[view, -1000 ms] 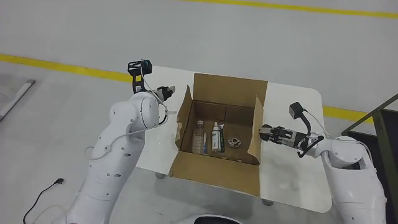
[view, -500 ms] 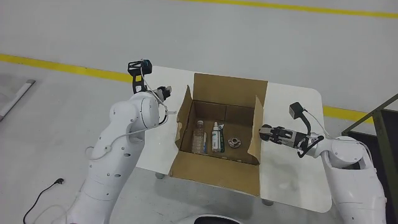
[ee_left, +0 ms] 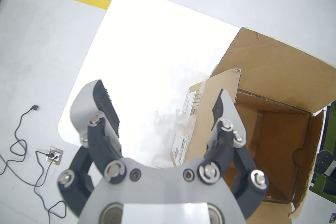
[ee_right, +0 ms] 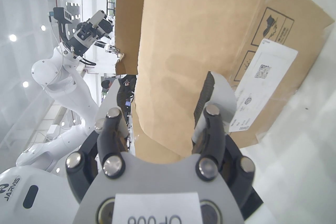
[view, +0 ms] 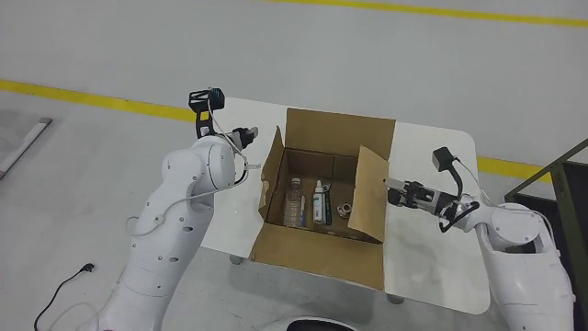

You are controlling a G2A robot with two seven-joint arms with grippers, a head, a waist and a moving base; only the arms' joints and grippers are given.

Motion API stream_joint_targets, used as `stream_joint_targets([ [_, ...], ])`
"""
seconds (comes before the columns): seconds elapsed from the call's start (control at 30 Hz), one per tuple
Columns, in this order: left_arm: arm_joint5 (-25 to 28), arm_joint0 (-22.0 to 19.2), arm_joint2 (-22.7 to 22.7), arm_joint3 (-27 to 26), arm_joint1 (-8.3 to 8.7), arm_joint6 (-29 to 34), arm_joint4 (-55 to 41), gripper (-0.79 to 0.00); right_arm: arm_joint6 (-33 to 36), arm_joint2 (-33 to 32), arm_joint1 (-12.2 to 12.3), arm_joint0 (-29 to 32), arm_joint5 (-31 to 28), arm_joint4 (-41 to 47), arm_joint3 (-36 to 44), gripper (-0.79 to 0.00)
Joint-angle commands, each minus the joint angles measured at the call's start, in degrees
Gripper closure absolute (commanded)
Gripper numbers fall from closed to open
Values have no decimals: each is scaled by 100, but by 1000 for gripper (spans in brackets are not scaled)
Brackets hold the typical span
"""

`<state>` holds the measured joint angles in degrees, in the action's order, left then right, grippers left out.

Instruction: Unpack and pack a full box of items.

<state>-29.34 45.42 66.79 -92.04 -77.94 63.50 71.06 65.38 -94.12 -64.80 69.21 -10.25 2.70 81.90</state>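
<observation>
Box (view: 317,257): sits open, top up, so you can reach in from above.
Contents: bottle (view: 293,204), tube (view: 319,204) and a small round part (view: 344,210) lie side by side on the box floor. Still packed, so unpacking looks barely begun.
Right flap (view: 367,193): leans in over the box mouth and part-covers the round part. You'd likely want it folded out before reaching in.
Right gripper (view: 393,193): just outside the box's right wall. Its fingers (ee_right: 208,93) are spread, both on the flap's outer side, and I see no pinch. Placed like that to steer the flap, I'd guess.
Left flap (ee_left: 210,109): stands near upright on the box's left wall, label facing out.
Left gripper (ee_left: 159,88): released and holding nothing, beside the left flap's outer face. One finger lines up with the flap's edge; I can't tell whether it touches. Probably parked to hold that flap back.
Table (view: 432,257): bare top either side of the box, room to lay items out.
Risk: pushed further in, the right flap could drop onto the items.
</observation>
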Motion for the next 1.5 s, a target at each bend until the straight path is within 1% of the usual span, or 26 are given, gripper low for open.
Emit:
stream_joint_targets([
  [0.0, 0, 0, 0, 0, 0, 0, 0, -785, -180, -58, 22, 62, -120, -118, 168, -785],
  [0.07, 0, 0, 0, 0, 0, 0, 0, -785, -435, -79, 29, 141, -270, -177, 299, -785],
  [0.1, 0, 0, 0, 0, 0, 0, 0, -785, -535, -63, 29, 189, -322, -176, 332, -671],
  [0.13, 0, 0, 0, 0, 0, 0, 0, -785, -631, -39, 29, 221, -367, -205, 369, -305],
  [0.17, 0, 0, 0, 0, 0, 0, 0, -785, -755, 14, 23, 254, -402, -232, 381, 0],
  [0.3, 17, 21, 7, -3, 0, -43, -13, -785, -1089, 385, -18, 293, -541, -269, 343, 0],
  [0.37, 285, 181, 72, -22, 17, -251, -73, -785, -1180, 538, -30, 281, -639, -316, 360, 0],
  [0.4, 404, 246, 110, -51, 31, -336, -31, -536, -1237, 594, -32, 278, -707, -386, 383, 0],
  [0.43, 479, 315, 144, -68, 43, -396, 25, -129, -1312, 638, -30, 282, -775, -515, 412, 0],
  [0.47, 551, 384, 171, -102, 51, -453, 44, 0, -1408, 676, -28, 295, -826, -660, 447, 0],
  [0.63, 987, 740, 258, -241, 91, -803, 153, 0, -2424, 827, -18, 531, -951, -2046, 846, 0],
  [0.7, 979, 829, 305, -251, 95, -840, 142, 0, -2763, 893, -20, 641, -911, -2475, 990, 0],
  [0.8, 979, 829, 305, -251, 95, -840, 142, 0, -3223, 974, -12, 749, -865, -3258, 1172, 0],
  [0.93, 979, 829, 305, -251, 95, -840, 142, 0, -3649, 1083, -16, 860, -735, -3856, 1294, 0],
  [1.07, 979, 829, 305, -251, 95, -840, 142, 0, -3828, 1164, -21, 924, -604, -4101, 1347, 0],
  [1.1, 1113, 867, 269, -263, 98, -926, 157, 0, -3832, 1176, -23, 938, -577, -4093, 1349, 0],
  [1.2, 1951, 1029, 153, -313, 140, -1362, 408, 0, -3817, 1185, -25, 958, -505, -4008, 1342, 0],
  [1.23, 2272, 1082, 105, -321, 165, -1493, 628, 0, -3803, 1181, -26, 961, -490, -3939, 1334, 0],
  [1.33, 2992, 1255, 29, -434, 222, -1861, 1017, 0, -3752, 1157, -23, 958, -454, -3838, 1320, 0],
  [1.47, 3713, 1476, 3, -431, 298, -2464, 1578, 0, -3685, 1113, -20, 949, -423, -3623, 1306, 0],
])
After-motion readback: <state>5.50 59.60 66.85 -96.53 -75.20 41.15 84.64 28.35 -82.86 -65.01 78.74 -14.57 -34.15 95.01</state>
